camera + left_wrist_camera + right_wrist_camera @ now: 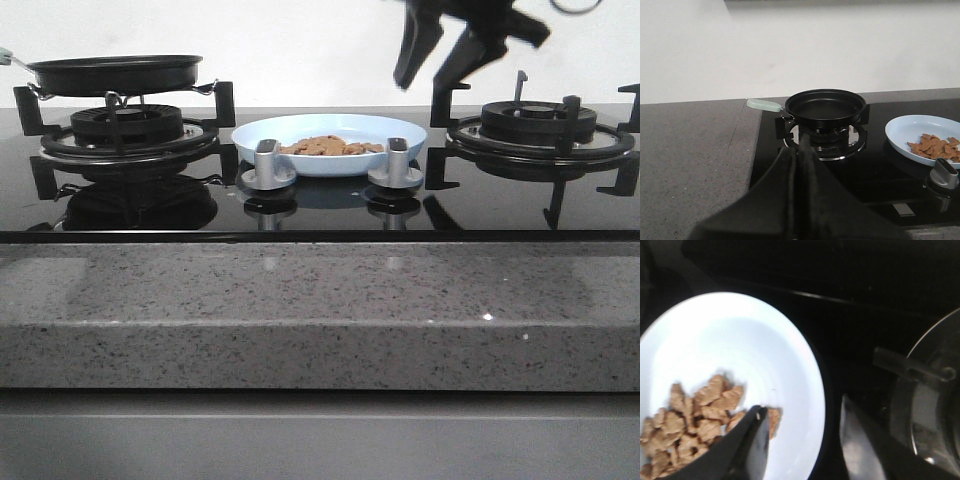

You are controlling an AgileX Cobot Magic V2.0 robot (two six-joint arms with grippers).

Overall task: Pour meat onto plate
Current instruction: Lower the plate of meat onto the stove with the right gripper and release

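Observation:
The pale blue plate (404,131) rests on the black hob between the two burners, with the orange-brown meat (329,146) heaped in it. The black frying pan (112,72) sits empty on the left burner. My right gripper (422,88) hangs open in the air above the plate's right side, nothing between its fingers. The right wrist view looks down on the plate (740,340) and the meat (692,422), with the right gripper (802,420) over the plate's edge. My left gripper (802,144) is shut and empty, held back in front of the pan (825,104), with the plate (905,127) beside it.
Two silver knobs (268,165) (397,163) stand just in front of the plate. The pan's mint-green handle (764,104) points out over the grey stone counter (690,150). The right burner (540,125) has raised black supports. A granite ledge (320,310) runs along the front.

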